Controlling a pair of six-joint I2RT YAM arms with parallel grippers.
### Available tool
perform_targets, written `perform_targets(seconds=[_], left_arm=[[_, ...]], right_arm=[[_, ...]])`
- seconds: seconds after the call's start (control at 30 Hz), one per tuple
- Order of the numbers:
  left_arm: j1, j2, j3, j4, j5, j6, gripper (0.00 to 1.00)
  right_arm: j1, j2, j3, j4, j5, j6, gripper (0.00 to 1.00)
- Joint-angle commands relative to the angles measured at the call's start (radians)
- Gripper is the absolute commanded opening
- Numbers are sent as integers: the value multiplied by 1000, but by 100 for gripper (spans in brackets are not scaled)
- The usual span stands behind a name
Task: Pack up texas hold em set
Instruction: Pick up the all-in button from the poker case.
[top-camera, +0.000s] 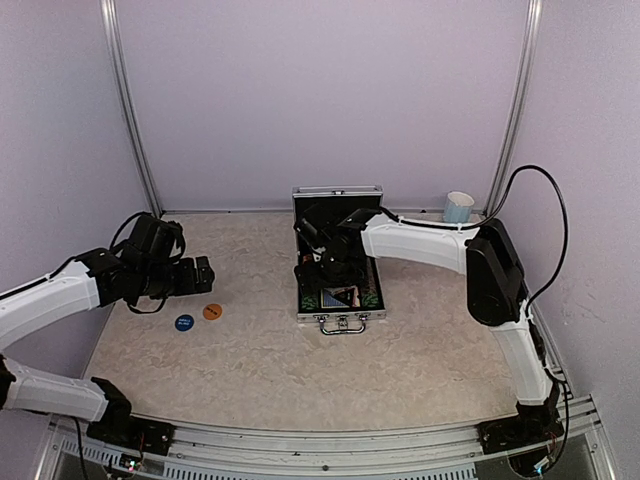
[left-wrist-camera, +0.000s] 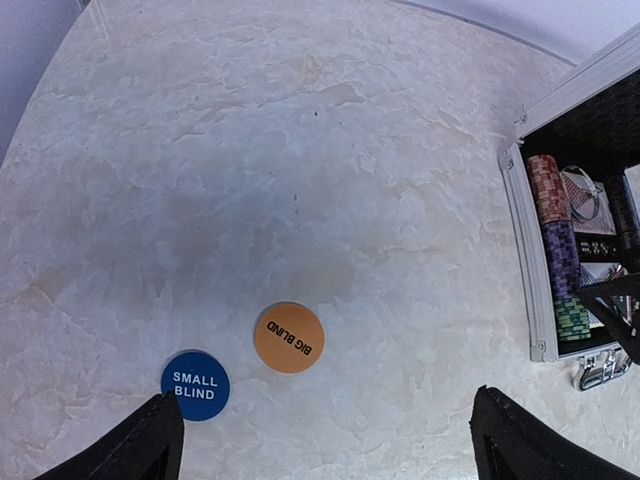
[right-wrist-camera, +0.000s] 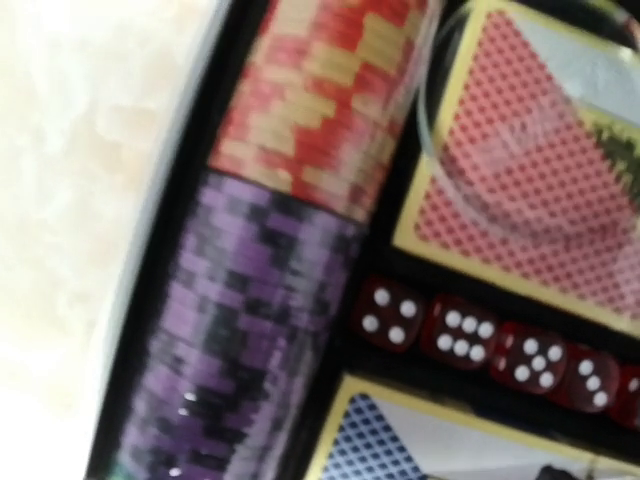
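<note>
The silver briefcase (top-camera: 340, 318) lies open mid-table, its lid (top-camera: 337, 192) standing upright. My right gripper (top-camera: 335, 268) hovers low inside it; its fingers stay outside the wrist view, and nothing shows between them. That close view shows red chips (right-wrist-camera: 320, 90), purple chips (right-wrist-camera: 240, 330), a red card deck (right-wrist-camera: 520, 200) under a clear disc (right-wrist-camera: 480, 160), a blue deck (right-wrist-camera: 400, 440) and red dice (right-wrist-camera: 470, 335). A blue SMALL BLIND disc (left-wrist-camera: 196, 385) and an orange BIG BLIND disc (left-wrist-camera: 289, 338) lie on the table left of the case (left-wrist-camera: 520, 240). My left gripper (left-wrist-camera: 330, 445) hangs open above them, empty.
A light-blue mug (top-camera: 458, 207) stands at the back right corner, behind the right arm. Purple walls and two metal posts (top-camera: 130, 110) close in the table. The right arm's black cable (top-camera: 555, 210) loops near the right wall.
</note>
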Motion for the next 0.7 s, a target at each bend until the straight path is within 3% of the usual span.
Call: perform_targets(seconds=[0.0, 0.23, 0.67], left_arm=[[7, -24, -6, 13, -3, 14, 99], [7, -66, -9, 14, 5, 13, 99], [5, -108, -11, -2, -7, 5, 99]], right_arm=[[9, 7, 100, -63, 27, -16, 94], [9, 9, 166, -121, 48, -8, 96], [36, -44, 131, -208, 102, 85, 96]])
